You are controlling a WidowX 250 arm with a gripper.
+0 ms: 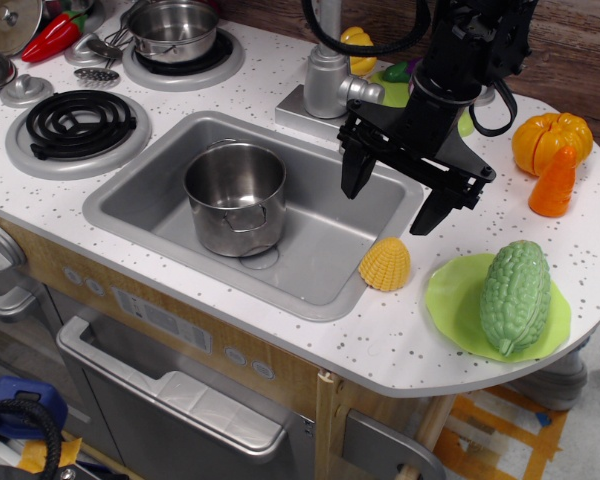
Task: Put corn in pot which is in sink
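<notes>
At the sink's (pixel 325 262) front right rim, on the speckled surface (pixel 380 345), we saw the corn (pixel 386 265) resting dome-up, just beside a green plate (pixel 448 300) carrying a bumpy green gourd (pixel 516 295). Over the basin's right side hung the tool (pixel 394 202), its fingers spread apart and holding nothing. We found the pot (pixel 236 196) upright inside the sink's left half.

Single view: sink (pixel 310 270) and counter (pixel 400 340) are seen obliquely from above at close range, from the 6 o'clock front edge.

Speckled counter (pixel 310 330) with corn (pixel 385 265), green plate (pixel 450 300), pumpkin (pixel 550 135)
</notes>
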